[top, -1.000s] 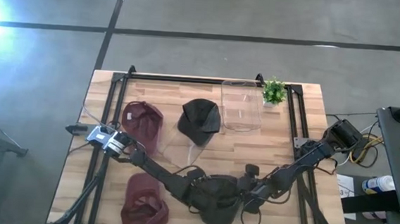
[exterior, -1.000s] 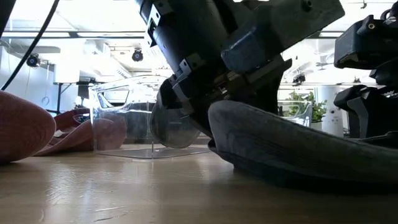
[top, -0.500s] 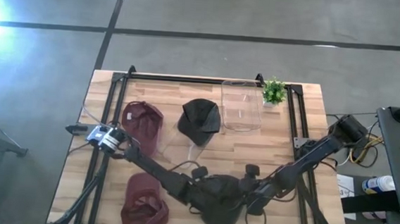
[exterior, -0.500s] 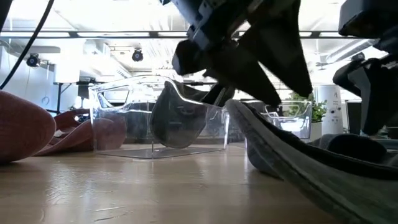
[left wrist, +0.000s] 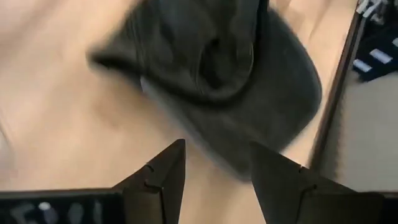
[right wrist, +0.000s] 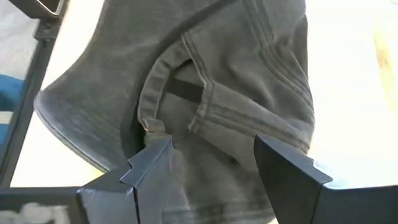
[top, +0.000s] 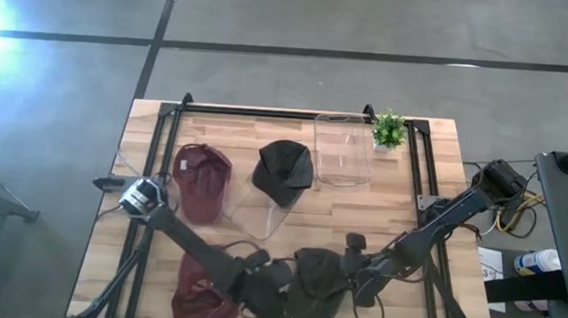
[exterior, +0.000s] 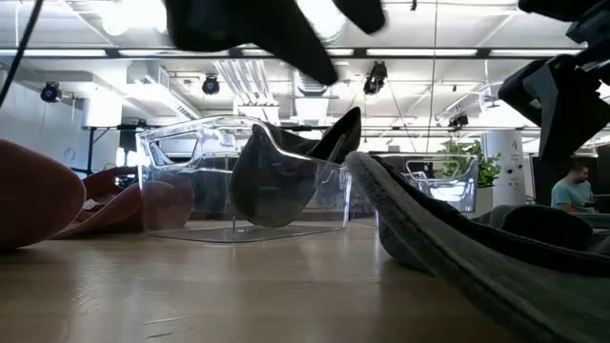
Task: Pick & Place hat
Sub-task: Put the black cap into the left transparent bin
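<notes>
The dark grey hat (top: pixel 317 282) lies near the table's near edge, at the middle. In the low view the hat (exterior: pixel 448 238) rests on the wood with one edge slanting up. My left gripper (top: pixel 276 295) hovers open just left of it. In the left wrist view the hat (left wrist: pixel 249 87) lies beyond the left gripper (left wrist: pixel 217 158), clear of its fingers. My right gripper (top: pixel 353 274) hangs open above the hat's right side. In the right wrist view the right gripper (right wrist: pixel 214 146) stands over the hat's back strap opening (right wrist: pixel 180 93), above the cloth.
A second dark hat (top: pixel 283 167) lies mid-table. One maroon hat (top: pixel 202 178) is at the left and another (top: pixel 199 295) at the near left corner. A clear box (top: pixel 343 148), a clear stand (top: pixel 260 217) and a small plant (top: pixel 388 129) stand farther back. Black rails (top: pixel 418 178) run along the sides.
My left gripper has risen off the grey hat and drawn back toward the table's near left. My right gripper has also risen a little. The hat stays near the near edge; the edge that faces the left gripper now slants upward where it was a low dome before.
</notes>
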You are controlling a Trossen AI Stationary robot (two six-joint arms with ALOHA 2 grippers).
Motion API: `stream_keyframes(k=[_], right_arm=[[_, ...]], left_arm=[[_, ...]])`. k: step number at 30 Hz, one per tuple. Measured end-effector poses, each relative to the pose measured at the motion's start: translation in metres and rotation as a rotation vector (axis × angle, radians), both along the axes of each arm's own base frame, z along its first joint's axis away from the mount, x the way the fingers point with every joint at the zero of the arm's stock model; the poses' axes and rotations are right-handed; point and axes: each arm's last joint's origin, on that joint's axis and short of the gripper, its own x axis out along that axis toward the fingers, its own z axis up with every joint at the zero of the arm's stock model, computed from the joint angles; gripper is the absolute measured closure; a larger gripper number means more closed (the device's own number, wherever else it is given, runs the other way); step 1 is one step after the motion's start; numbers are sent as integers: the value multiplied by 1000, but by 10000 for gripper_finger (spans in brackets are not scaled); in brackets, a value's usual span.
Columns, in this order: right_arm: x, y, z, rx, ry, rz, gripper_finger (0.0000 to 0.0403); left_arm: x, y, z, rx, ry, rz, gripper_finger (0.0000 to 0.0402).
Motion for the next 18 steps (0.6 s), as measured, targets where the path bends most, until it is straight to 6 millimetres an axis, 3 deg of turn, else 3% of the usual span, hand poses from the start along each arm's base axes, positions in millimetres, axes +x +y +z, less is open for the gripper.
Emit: stream_keyframes(k=[7, 18], right_arm=[[0, 1, 1, 33, 13, 21, 179], [0, 2, 1, 127, 43, -89, 179]], left_arm=[[-10, -5, -21, -145, 13, 186, 235], [-3, 3, -54, -312, -78, 265, 235]])
